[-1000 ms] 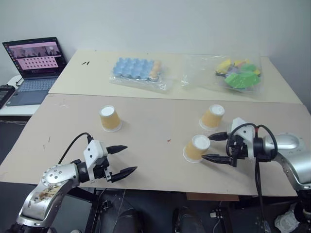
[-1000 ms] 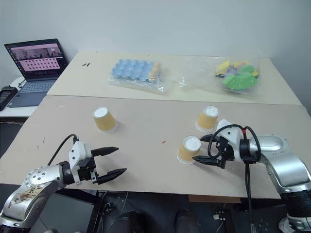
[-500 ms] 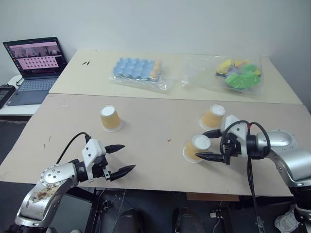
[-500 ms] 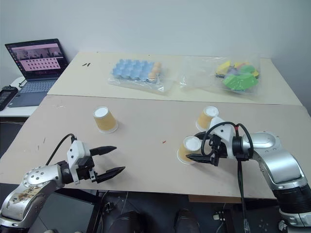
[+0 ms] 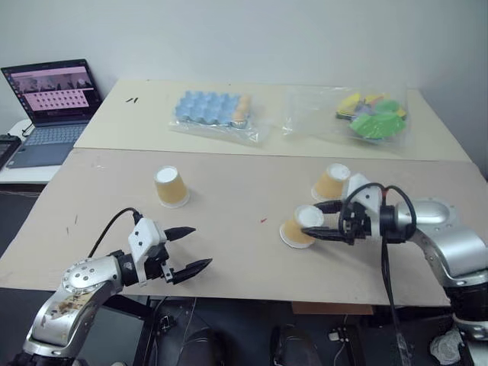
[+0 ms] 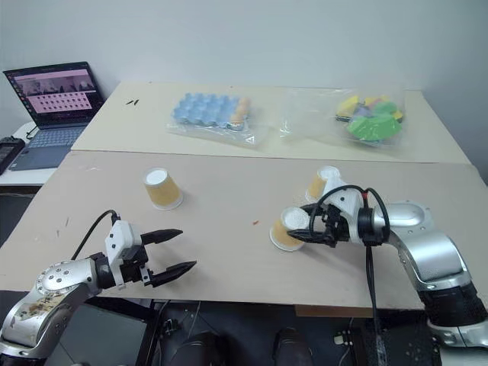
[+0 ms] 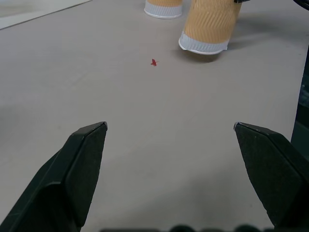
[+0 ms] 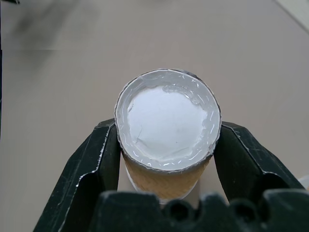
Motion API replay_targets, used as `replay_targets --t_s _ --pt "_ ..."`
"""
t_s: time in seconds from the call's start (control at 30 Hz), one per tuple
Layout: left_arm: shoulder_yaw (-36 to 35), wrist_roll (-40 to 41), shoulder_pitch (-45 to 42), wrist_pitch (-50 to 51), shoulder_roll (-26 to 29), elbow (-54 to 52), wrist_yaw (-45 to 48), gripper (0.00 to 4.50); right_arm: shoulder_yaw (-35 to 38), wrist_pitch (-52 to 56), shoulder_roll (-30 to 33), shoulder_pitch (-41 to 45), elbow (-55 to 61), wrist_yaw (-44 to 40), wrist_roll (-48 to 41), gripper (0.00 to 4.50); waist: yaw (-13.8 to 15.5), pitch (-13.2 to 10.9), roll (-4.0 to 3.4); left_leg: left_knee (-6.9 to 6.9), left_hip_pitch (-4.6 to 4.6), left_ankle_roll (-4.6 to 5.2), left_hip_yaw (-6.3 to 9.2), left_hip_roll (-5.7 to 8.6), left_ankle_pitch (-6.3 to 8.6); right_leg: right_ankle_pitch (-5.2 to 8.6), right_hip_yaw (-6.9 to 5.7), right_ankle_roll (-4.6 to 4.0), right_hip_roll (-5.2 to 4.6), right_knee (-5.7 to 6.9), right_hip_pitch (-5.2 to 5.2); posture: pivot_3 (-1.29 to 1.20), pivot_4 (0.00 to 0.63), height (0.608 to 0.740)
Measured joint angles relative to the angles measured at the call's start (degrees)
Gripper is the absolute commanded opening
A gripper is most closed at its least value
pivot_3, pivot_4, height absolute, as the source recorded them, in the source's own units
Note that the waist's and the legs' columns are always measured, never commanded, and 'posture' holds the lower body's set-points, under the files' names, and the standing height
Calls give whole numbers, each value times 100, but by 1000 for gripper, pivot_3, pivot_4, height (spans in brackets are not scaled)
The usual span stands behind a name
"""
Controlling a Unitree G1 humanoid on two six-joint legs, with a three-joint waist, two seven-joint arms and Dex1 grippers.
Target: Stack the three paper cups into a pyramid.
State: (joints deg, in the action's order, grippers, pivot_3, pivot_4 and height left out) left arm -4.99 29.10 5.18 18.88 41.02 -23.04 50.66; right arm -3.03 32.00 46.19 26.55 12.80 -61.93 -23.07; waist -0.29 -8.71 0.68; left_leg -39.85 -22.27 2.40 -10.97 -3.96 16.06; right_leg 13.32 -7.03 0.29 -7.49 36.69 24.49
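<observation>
R gripper (image 6: pixel 314 229) has just clamped on near cup (image 6: pixel 288 228), tipping it off the table (image 5: pixel 229 221), beside 2nd cup (image 5: pixel 330 181); 3rd cup (image 5: pixel 171 185) far left of it. L gripper (image 5: pixel 191 248) apart, idle. Pyramid not begun.

The room is evenly and softly lit from overhead, bright enough that nothing sits in murk. The laptop screen (image 5: pixel 55 85) glows at the upper left of the frame. Glare streaks the clear plastic bag (image 5: pixel 343 114) at the upper right. Shadows on the table (image 5: pixel 229 191) are faint and short. In the left wrist view the black fingers (image 7: pixel 77 169) at the lower edge look soft, slightly out of focus, while the cup (image 7: pixel 207 29) farther off casts a pale shadow.
</observation>
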Motion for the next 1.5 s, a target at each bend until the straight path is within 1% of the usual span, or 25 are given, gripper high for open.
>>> replay_targets --t_s 0.1,0.2,0.27,0.33,0.37,0.53,0.6,0.63,0.67,0.7,0.73,0.83,0.87,0.9,0.97,1.0,1.03,1.1,1.13,1.23,1.3,1.4,1.5 --pt "-9 -4 -15 10 0 5 3 4500 -312 44 -468 884 -298 -9 27 2539 -74 0 0 -2 4 -2 -3 -1 -1 -1 2 -1 2 5 0 0 150 735" --pt "18 -8 -51 19 -7 -7 5 4500 -990 -222 -1211 1893 -1306 -90 454 2539 -97 0 0 -1 6 -6 -8 1 -4 -1 1 -2 5 9 2 0 150 735" --pt "32 -17 -60 28 -6 -6 4 4500 -1284 -443 -1506 2154 -1910 -151 719 2539 -72 0 0 -1 0 -6 -8 2 -4 -1 -3 -2 5 7 4 0 150 735" --pt "28 -39 -45 36 -7 -3 1 4500 -1610 -727 -1913 2428 -2771 -232 1011 2539 -38 0 0 -1 -15 -5 -11 5 -4 -1 -8 -1 4 5 14 0 150 735" --pt "27 -49 -44 41 -6 -3 -1 4500 -1681 -819 -2014 2473 -2973 -287 1082 2539 -30 0 0 -1 -20 -5 -11 7 -4 -1 -11 -1 4 6 16 0 150 735" --pt "21 -66 -29 86 -8 -21 -62 4500 -1726 -1242 -2209 2764 -3684 -514 1332 2539 -51 0 0 1 -34 -5 -12 9 -3 -1 -16 1 8 10 24 0 150 735" --pt "19 -66 -3 103 -8 -62 -83 4500 -1708 -1353 -2254 2788 -3799 -552 1366 3546 -63 0 0 1 -32 -5 -13 8 -3 -1 -14 2 8 8 25 0 150 735" --pt "18 -66 -1 105 -8 -88 -95 4500 -1697 -1385 -2262 2790 -3825 -555 1393 3826 -65 0 0 1 -31 -6 -13 7 -3 -1 -14 2 8 8 25 0 150 735" --pt "14 -66 7 105 -8 -100 -108 4500 -1694 -1389 -2263 2788 -3829 -560 1401 3989 -65 0 0 0 -31 -6 -13 7 -3 -1 -13 2 8 7 26 0 150 735" --pt "8 -66 21 106 -8 -101 -118 4500 -1681 -1386 -2257 2779 -3810 -562 1401 4453 -65 0 0 -1 -31 -6 -14 7 -3 -1 -10 2 8 8 28 0 150 735" --pt "5 -66 32 109 -9 -102 -122 4500 -1648 -1367 -2241 2759 -3745 -559 1387 4453 -63 0 0 -2 -31 -6 -13 7 -4 -1 -10 2 8 8 29 0 150 735" --pt "-22 -63 71 116 -8 -113 -124 4500 -1339 -1039 -2003 2578 -3029 -546 1165 4453 -42 0 0 -1 -39 -7 -12 6 -3 -1 -8 2 6 8 39 0 150 735" --pt "-26 -62 68 120 -8 -129 -121 4500 -1119 -803 -1773 2404 -2501 -546 985 4453 -25 0 0 -2 -50 -6 -6 5 -3 -1 -11 2 5 9 45 0 150 735" --pt "-48 -62 94 119 -6 -135 -122 4500 -883 -577 -1558 2230 -2063 -549 793 4453 6 0 0 -3 -59 -6 -3 3 -3 -1 -15 2 5 9 50 0 150 735" --pt "-63 -66 143 124 -2 -129 -119 4500 -161 109 -1030 1696 -1042 -471 229 4453 51 1 1 -1 -65 -4 -2 5 -2 -2 -17 3 4 8 51 0 150 735" --pt "-81 -66 161 124 0 -122 -120 4500 132 362 -857 1481 -744 -414 21 4453 56 1 1 -1 -65 -3 -2 7 -1 -2 -19 3 5 7 51 0 150 735" --pt "-73 -67 126 127 2 -122 -119 4500 624 763 -607 1011 -232 -266 -265 4453 83 2 3 0 -66 -4 -2 10 0 -2 -19 4 5 4 51 0 150 735" --pt "-119 -70 141 127 5 -113 -121 4500 1121 1227 -366 332 258 -12 -478 4453 88 3 4 0 -60 -5 -3 10 1 -1 -16 4 5 -3 49 0 150 735" --pt "-130 -76 126 129 6 -101 -124 4500 1352 1489 -266 -243 542 331 -446 4453 89 4 6 -2 -56 -6 -3 9 1 -1 -12 4 5 -7 49 0 150 735" --pt "-138 -77 76 138 2 -94 -132 4500 1301 1913 -269 -1181 671 1255 -9 4453 29 5 7 -8 -43 -10 -9 8 -1 -2 5 3 4 11 47 0 150 735" --pt "-140 -77 45 143 3 -93 -131 4500 1125 2017 -347 -1484 625 1868 368 4453 -36 4 6 -8 -37 -15 -10 7 -4 -3 13 2 4 24 49 0 150 735" --pt "-134 -77 -32 145 9 -93 -109 4500 830 1979 -520 -1453 381 2554 863 4453 -88 4 7 -7 -22 -25 -11 3 -10 -4 17 0 6 35 44 0 150 735" --pt "-118 -80 -100 156 27 -60 -71 4500 788 1815 -985 -1073 -210 3221 1150 4453 -98 4 7 -7 -15 -30 -13 3 -15 -7 21 -6 8 41 41 0 150 735"
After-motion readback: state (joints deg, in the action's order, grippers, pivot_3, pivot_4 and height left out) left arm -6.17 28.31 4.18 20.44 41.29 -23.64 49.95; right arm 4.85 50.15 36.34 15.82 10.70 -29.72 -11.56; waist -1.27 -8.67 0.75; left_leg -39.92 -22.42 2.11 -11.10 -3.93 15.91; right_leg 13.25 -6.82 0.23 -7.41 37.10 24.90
